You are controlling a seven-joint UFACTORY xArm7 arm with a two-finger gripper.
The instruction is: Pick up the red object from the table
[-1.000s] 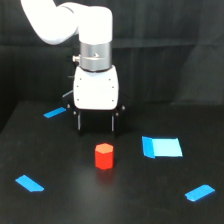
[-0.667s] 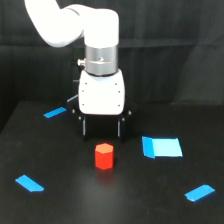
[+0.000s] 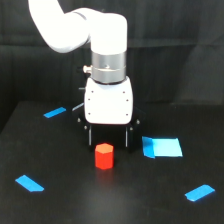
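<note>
The red object (image 3: 104, 156) is a small red-orange hexagonal block standing upright on the black table (image 3: 110, 200), near the middle of the exterior view. My gripper (image 3: 108, 141) hangs just behind and above it, with its white body pointing straight down. Its two dark fingers stand apart, one on each side of the block's top, so it is open. Nothing is held between them, and the block rests on the table.
A large blue rectangle (image 3: 161, 147) lies just to the exterior view's right of the block. Blue tape strips lie at the far left (image 3: 54, 112), near left (image 3: 29, 183) and near right (image 3: 199, 192).
The arm has shifted toward the exterior view's right and come lower and closer, so the open fingers now flank the block's top. The block has not moved.
</note>
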